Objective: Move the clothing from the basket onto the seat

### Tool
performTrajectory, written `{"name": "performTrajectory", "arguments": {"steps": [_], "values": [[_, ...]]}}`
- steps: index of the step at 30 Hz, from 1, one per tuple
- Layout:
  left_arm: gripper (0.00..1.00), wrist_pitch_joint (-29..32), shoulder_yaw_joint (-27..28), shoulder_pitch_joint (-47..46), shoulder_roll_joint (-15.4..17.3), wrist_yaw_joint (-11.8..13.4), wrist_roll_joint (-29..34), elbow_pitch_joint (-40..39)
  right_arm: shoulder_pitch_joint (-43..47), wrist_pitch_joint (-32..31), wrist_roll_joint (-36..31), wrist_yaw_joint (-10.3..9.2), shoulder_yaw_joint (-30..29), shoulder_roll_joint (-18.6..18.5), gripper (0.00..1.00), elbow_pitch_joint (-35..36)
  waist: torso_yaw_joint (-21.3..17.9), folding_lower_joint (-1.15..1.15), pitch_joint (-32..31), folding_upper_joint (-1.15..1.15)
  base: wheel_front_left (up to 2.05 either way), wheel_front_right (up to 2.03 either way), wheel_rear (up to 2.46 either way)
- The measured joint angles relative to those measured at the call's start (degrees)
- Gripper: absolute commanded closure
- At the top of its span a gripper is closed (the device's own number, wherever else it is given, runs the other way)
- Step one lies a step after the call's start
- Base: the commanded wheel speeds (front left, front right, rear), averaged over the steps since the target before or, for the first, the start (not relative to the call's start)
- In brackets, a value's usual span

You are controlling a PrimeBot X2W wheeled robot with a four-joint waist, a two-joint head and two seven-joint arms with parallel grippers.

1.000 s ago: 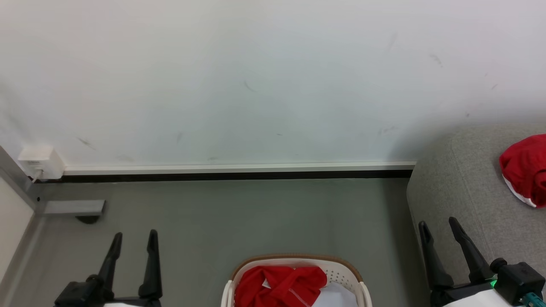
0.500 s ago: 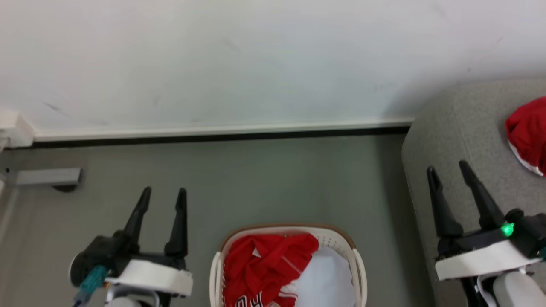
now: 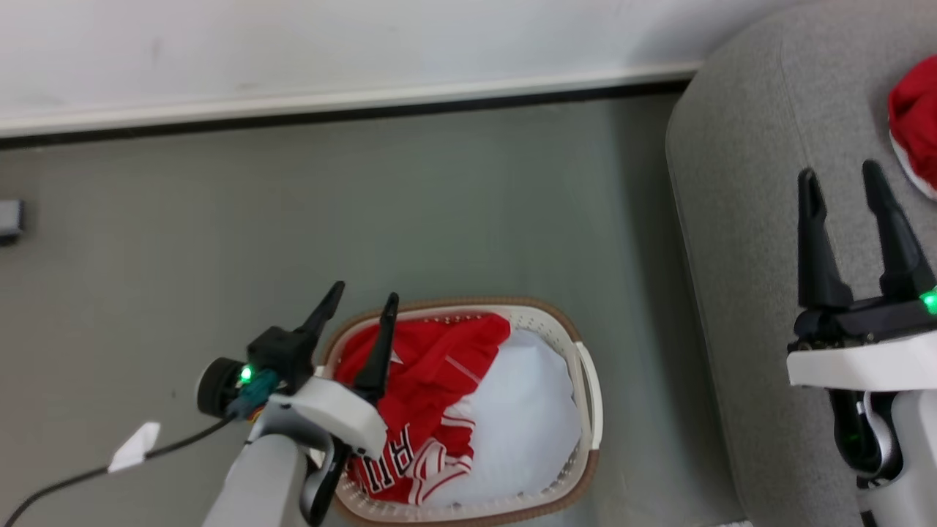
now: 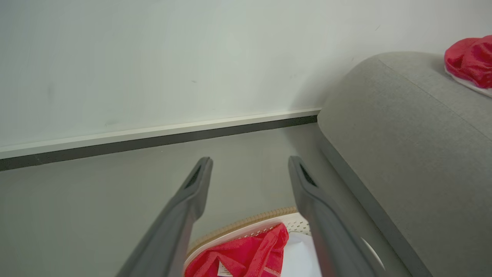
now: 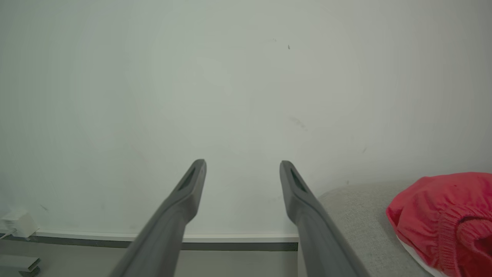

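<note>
Left hand (image 3: 366, 290) fingers apart and empty, above the basket (image 3: 580, 344) rim, red clothing (image 3: 432, 359) below its right finger beside white cloth (image 3: 527, 410), open floor (image 3: 439, 205) ahead to the baseboard (image 3: 366, 99), right hand (image 3: 837, 168) spread and empty over the seat (image 3: 739, 183) edge, second red garment (image 3: 915, 117) beyond its right fingertip.

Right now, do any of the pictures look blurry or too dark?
Head view: even light, the jersey lettering slightly soft. Left wrist view: the left gripper looms large near the lens, and the sofa throws a faint shadow on the wall. Right wrist view: the white wall dims toward the edges.
</note>
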State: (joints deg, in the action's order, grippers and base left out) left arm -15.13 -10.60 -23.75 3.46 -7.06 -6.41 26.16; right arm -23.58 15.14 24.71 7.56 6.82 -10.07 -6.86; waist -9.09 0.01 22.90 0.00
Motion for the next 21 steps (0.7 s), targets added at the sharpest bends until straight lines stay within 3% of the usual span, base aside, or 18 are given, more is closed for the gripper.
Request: {"name": "performTrajectory", "arguments": {"steps": [10, 21], "values": [[0.00, 2.2, -9.6, -11.6, 0.7, -0.3, 1.9, 18.3, -5.5, 0.0, 0.0, 0.00, -3.5, 0.5, 0.00, 3.3, -3.0, 0.00, 9.4, 0.00, 0.00, 0.00, 0.00], [0.00, 7.3, -18.2, -21.7, 1.4, -0.3, -0.6, 35.1, -10.6, 0.0, -0.4, -0.01, -5.0, 1.4, 0.00, 6.9, -6.4, 0.00, 18.6, 0.00, 0.00, 0.00, 0.00]]}}
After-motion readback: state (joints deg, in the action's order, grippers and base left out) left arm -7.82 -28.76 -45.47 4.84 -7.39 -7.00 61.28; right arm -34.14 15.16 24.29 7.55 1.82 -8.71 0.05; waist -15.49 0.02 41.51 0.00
